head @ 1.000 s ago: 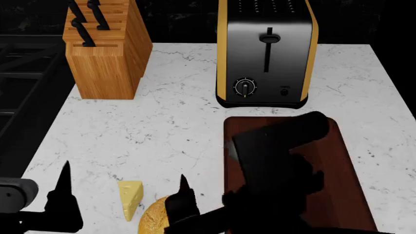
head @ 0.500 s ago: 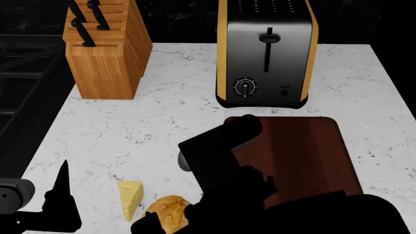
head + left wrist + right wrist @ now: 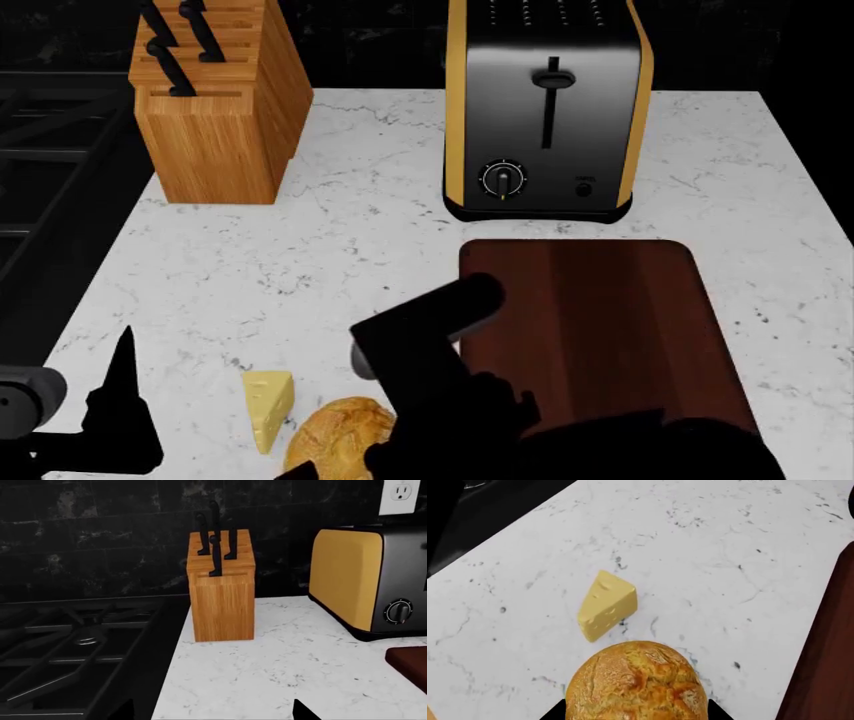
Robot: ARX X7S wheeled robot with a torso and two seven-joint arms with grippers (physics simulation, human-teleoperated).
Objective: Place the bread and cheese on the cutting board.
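Bread (image 3: 637, 682) now sits between your right jaws, which have swung off the board (image 3: 601, 330); closure cannot be told. Cheese (image 3: 606, 606) lies just beyond, on the counter (image 3: 334, 250).

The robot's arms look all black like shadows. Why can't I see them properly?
Head view: the right arm renders as an unlit black silhouette, hiding part of the bread. Right wrist view: bread and cheese are bright and sharp.

No legible text, seemingly.
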